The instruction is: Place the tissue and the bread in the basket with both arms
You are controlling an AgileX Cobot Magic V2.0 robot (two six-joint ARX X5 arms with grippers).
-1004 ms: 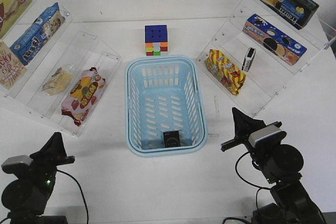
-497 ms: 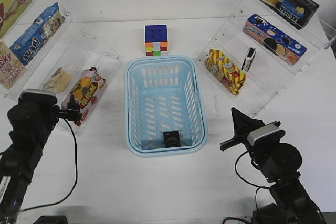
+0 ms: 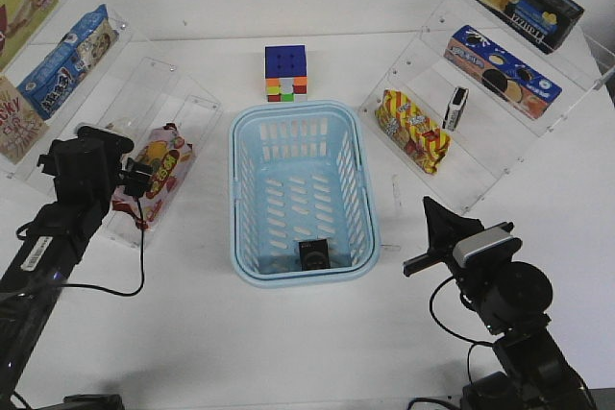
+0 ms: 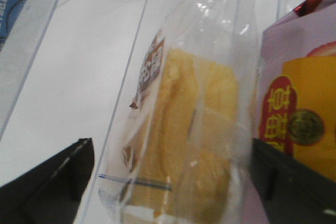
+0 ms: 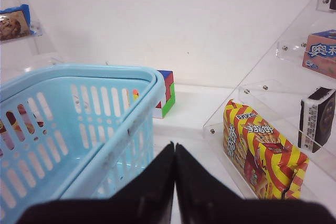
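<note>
The bread [image 4: 184, 145], a tan-yellow chunk in clear wrap, lies on the left acrylic shelf. My left gripper [image 4: 170, 182] is open, with one finger on each side of the bread and a gap between them and the wrap. In the front view the left arm [image 3: 82, 170] covers most of the bread. The light blue basket [image 3: 240, 189] stands mid-table with one black tissue pack [image 3: 314, 254] lying in its near end. A second black pack [image 3: 455, 108] stands on the right shelf. My right gripper [image 3: 434, 210] is shut and empty, just right of the basket [image 5: 105, 124].
A pink-red fruit packet [image 3: 161, 172] lies right beside the bread [image 4: 299, 108]. A Rubik's cube [image 3: 286, 73] sits behind the basket. Tiered acrylic shelves on both sides hold snack boxes, a blue cookie box [image 3: 502, 72] and a yellow-red packet [image 3: 413, 132].
My left arm has risen from the front-left corner and reached forward onto the left shelf, putting its open fingers around the bread. The right arm has not moved.
</note>
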